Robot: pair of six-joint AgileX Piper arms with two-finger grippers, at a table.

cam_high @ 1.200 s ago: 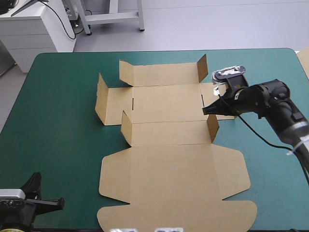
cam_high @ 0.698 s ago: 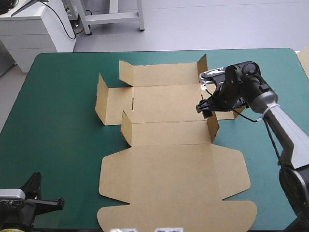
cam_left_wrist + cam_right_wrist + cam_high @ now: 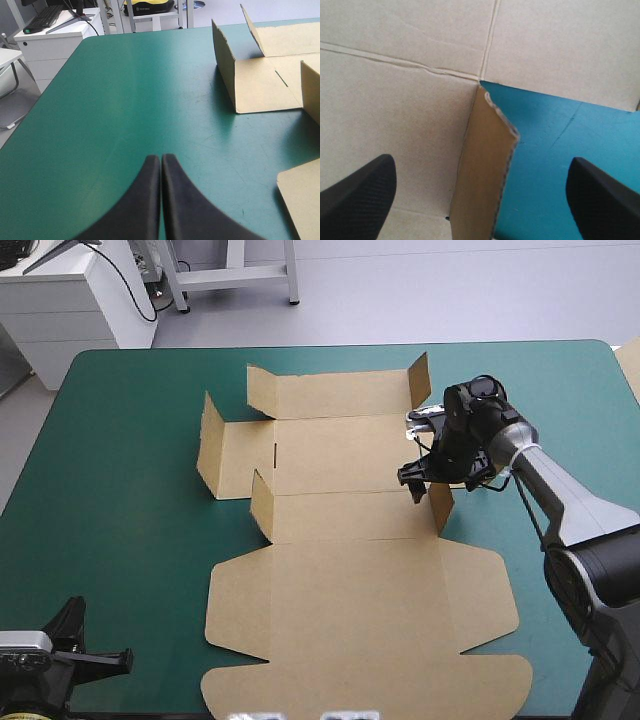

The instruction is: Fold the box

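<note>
Currently the right gripper (image 3: 480,165) stands apart astride a raised flap (image 3: 487,185) of the box (image 3: 340,455); left gripper (image 3: 161,161) together.

Brown box (image 3: 340,590); teal-green cover (image 3: 130,540); right hand (image 3: 413,482) black, seemingly fine-dotted.

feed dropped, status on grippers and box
Right black-finned gripper open astride raised flap of brown cardboard box. Left black-finned gripper shut over teal-green cover. No obstruction.
</note>
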